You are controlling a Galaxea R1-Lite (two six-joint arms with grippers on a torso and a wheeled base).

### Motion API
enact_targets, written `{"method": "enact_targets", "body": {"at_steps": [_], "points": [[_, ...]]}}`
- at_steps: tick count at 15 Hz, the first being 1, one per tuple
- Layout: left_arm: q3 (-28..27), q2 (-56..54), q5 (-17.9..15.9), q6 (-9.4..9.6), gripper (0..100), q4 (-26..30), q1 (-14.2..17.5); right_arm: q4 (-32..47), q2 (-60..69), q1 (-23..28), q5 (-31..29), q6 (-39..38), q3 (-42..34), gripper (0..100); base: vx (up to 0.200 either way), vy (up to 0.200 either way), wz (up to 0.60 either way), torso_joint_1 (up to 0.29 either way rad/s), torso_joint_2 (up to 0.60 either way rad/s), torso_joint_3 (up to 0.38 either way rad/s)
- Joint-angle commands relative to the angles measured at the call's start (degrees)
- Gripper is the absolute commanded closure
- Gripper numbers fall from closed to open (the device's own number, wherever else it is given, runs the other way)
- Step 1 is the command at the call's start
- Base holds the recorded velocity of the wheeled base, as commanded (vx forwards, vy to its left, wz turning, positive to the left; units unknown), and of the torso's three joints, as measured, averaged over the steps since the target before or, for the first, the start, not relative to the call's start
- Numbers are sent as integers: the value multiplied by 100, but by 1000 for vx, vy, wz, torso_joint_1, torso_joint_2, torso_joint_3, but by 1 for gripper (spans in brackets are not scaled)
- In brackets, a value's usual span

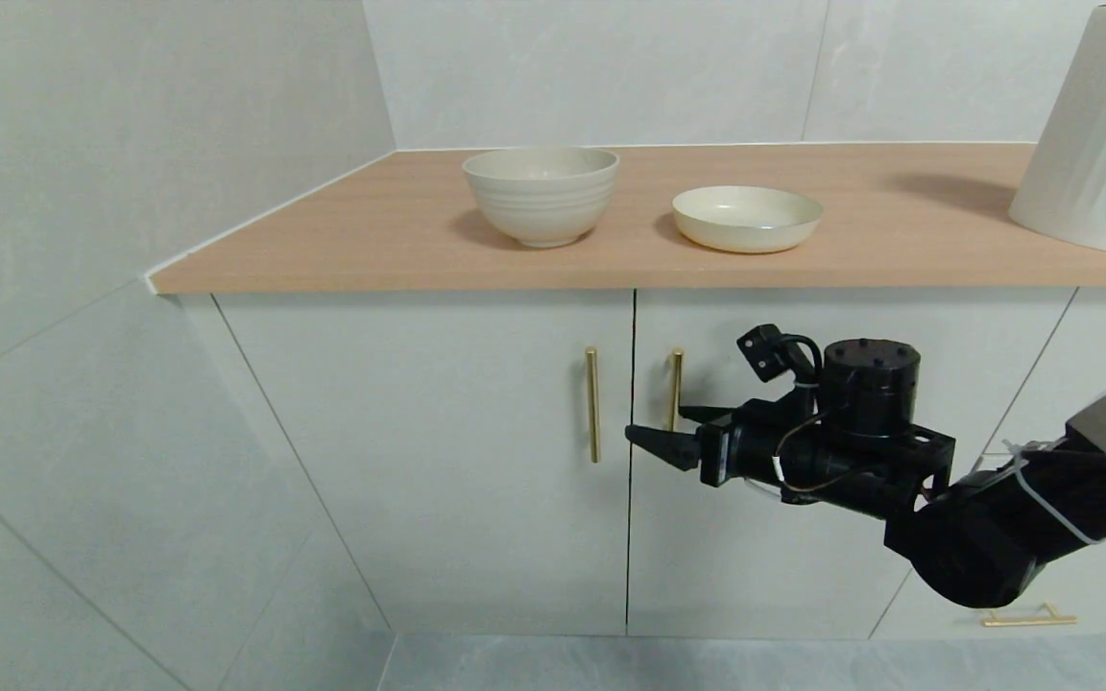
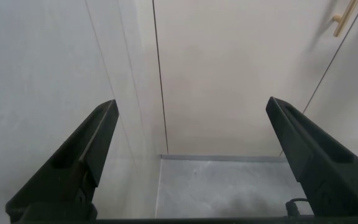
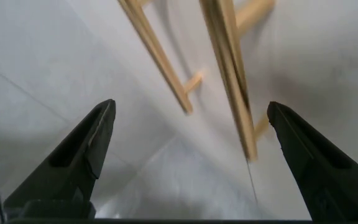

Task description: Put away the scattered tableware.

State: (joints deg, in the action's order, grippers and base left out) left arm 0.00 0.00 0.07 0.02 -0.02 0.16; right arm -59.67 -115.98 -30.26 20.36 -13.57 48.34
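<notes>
Your left gripper (image 2: 191,102) is spread wide and empty, facing the foot of the cabinet (image 2: 229,74) and the floor (image 2: 229,186). Your right gripper (image 1: 657,424) sits at 4 o'clock in the head view, fingers parted and holding nothing, tips just at the right door's brass handle (image 1: 676,389). The left door's handle (image 1: 592,405) is at its 9 o'clock. On the wooden counter (image 1: 371,240) the deep bowl (image 1: 540,195) stands at 12 o'clock, with the shallow dish (image 1: 747,219) at its 3 o'clock, apart. A white ribbed shade (image 1: 1100,144) stands at 2 o'clock
</notes>
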Motion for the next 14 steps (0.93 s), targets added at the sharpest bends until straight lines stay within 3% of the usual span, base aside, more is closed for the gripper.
{"method": "enact_targets", "body": {"at_steps": [1,9,14], "points": [[0,0,1,6,0,2,2,-352,-302,-24,-23,-93,-8,0,0,0,0,0,0,0],[0,0,1,6,0,2,2,-519,-100,-384,47,-1060,-175,0,0,0,0,0,0,0],[0,0,1,-2,0,-6,2,-528,770,-402,1023,-1051,-1116,0,0,0,0,0,0,0]]}}
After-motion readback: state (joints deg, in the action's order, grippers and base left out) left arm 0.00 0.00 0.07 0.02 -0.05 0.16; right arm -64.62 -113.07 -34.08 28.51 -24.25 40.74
